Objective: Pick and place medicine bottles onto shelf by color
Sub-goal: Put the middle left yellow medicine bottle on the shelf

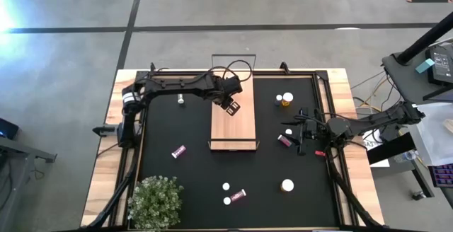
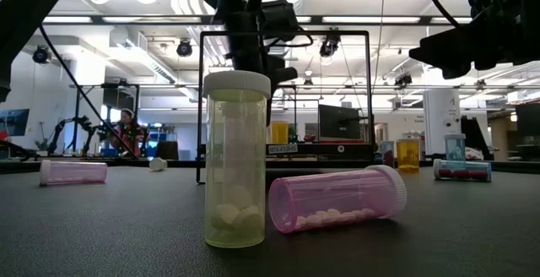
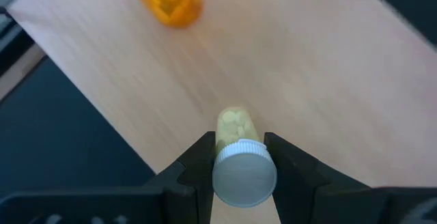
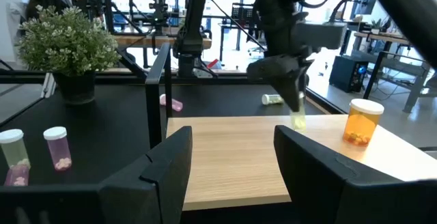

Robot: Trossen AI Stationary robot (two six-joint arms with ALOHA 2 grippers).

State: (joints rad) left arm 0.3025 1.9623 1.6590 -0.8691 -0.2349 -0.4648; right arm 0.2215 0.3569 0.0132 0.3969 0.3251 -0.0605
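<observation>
The shelf [image 1: 233, 129] is a light-wood board in the middle of the black mat. My left gripper [image 3: 239, 143] reaches over its far half and is shut on a pale yellowish medicine bottle [image 4: 298, 119] with a white cap. An amber bottle [image 4: 360, 121] stands upright on the board near it, hidden under the arm in the high view. My right gripper [image 4: 232, 162] waits open at the table's right side, level with the shelf, with nothing between its fingers. My left gripper pinches the pale bottle between its two fingers, on the sides just below the white cap [image 3: 233, 130]. The fingers slant down from above. The bottle hangs tilted below them, cap toward the wrist and base close over the board [image 3: 287, 74]; whether it touches, I cannot tell.
Loose bottles lie about the mat: an amber one [image 1: 286, 99] at the far right, pink ones [image 1: 178, 151] [image 1: 284, 140] on either side of the shelf, and a pale upright one [image 2: 236, 159] beside a lying pink one [image 2: 337, 199] near the front. A potted plant [image 1: 156, 202] stands front left.
</observation>
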